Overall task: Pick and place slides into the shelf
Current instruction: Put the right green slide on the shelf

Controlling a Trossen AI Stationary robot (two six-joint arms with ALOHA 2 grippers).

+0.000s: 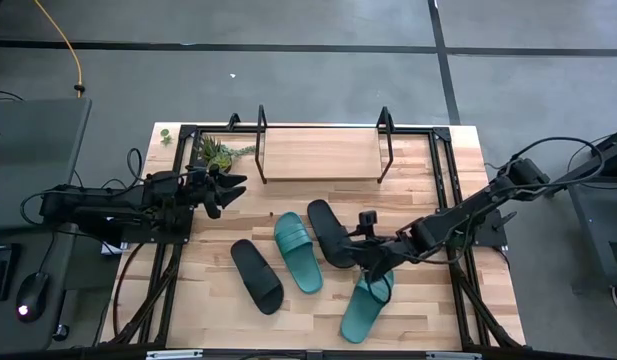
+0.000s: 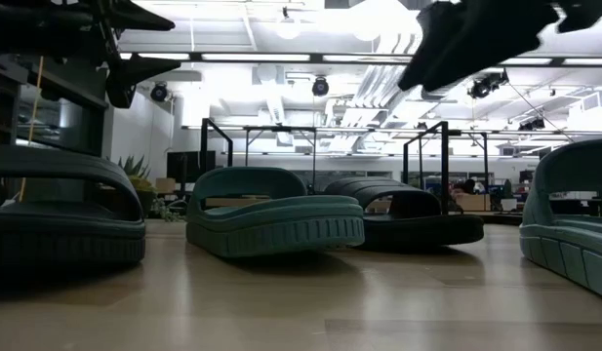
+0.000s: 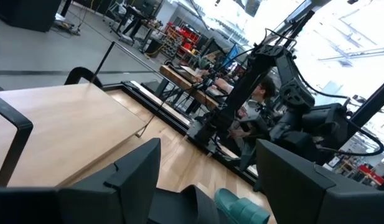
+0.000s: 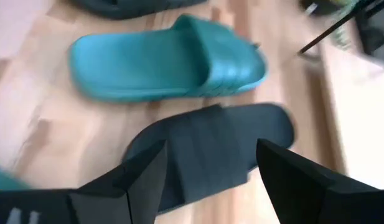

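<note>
**Four slides on the table, shelf bare, both grippers empty**

In the high view the shelf [image 1: 321, 152] sits at the upper middle of the frame, its wooden board bare between black wire end frames. All four slides lie on the table [image 1: 448, 310] below it. A black slide [image 1: 256, 276] is at lower centre-left; just right of it lies a teal slide [image 1: 297, 251]. A second black slide [image 1: 330, 232] sits right of that, near the frame's middle, and a second teal slide [image 1: 365, 306] lies at lower centre-right.

The right gripper [image 1: 376, 262] reaches in from the right edge and hangs over the gap between the second black slide and the second teal one. Its fingers [image 4: 139, 177] stand apart, holding nothing; the right wrist view shows the black slide between them, farther off.

The left gripper [image 1: 228, 188] waits at the left, level with the shelf's left end, near a small plant [image 1: 220, 153]. Its fingers [image 3: 132, 171] are apart and empty.
</note>
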